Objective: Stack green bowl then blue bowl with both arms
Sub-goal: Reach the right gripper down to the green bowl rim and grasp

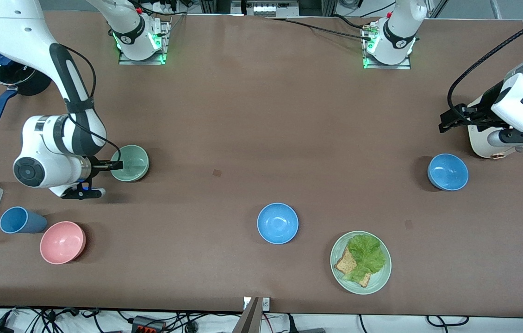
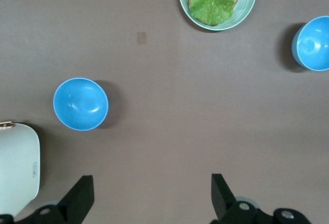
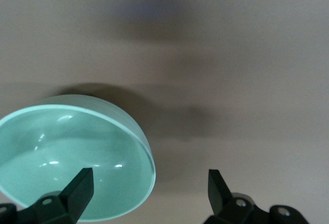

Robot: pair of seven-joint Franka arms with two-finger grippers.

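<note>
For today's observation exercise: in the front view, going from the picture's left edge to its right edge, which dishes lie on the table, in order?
Blue cup → pink bowl → green bowl → blue bowl → green plate → second blue bowl.
</note>
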